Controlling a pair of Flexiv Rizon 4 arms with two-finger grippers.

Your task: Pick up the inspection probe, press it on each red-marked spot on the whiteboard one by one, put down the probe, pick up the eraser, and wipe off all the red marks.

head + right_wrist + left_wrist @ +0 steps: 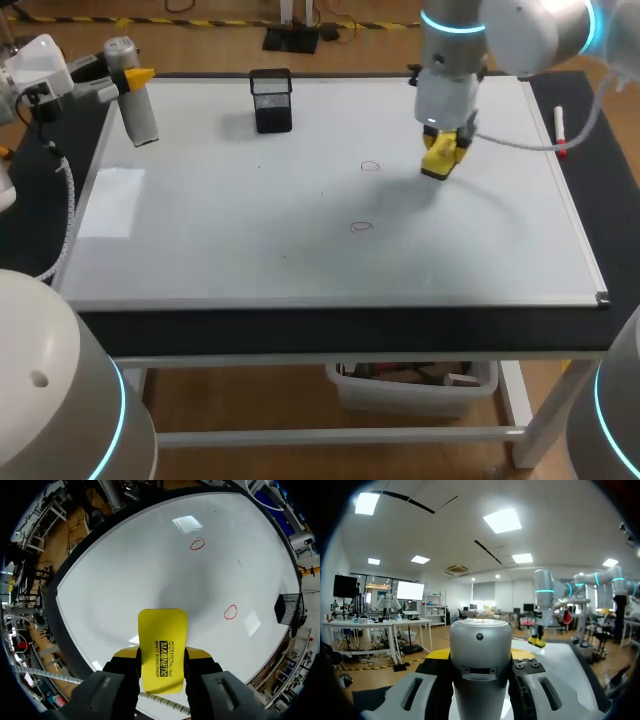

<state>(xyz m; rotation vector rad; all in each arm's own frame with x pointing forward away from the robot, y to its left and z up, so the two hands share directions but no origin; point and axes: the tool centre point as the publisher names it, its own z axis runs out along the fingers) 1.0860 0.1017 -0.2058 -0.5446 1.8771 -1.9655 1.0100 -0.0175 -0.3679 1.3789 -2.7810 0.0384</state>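
Gripping the eraser (162,630) between both yellow tips, the right gripper (162,656) is closed on its two long sides, opened only to the eraser's width. Labelled face is toward the wrist camera, so the wiping face points down at the whiteboard (200,250), which is the right orientation for a wipe.

Right arm comes in from the far right corner and hangs the eraser over the far-right part of the board. It's beside the far red mark (370,166); the near red mark (361,227) is further toward the front edge. Shadow sits offset from the eraser, so I read it as above the surface, not pressing. Contact can't be confirmed. Both marks are intact small rings, nothing wiped yet. My read: wipe phase, off to the right of both marks.

Probe (142,120) is held up in the air above the board's far left corner, right at the left gripper (132,77) and well apart from both marks, so it's out of the wipe path. That gripper clamps it.

Black mesh holder (272,100) is near the far edge. Red marker pen (560,130) lies off the board on the right.
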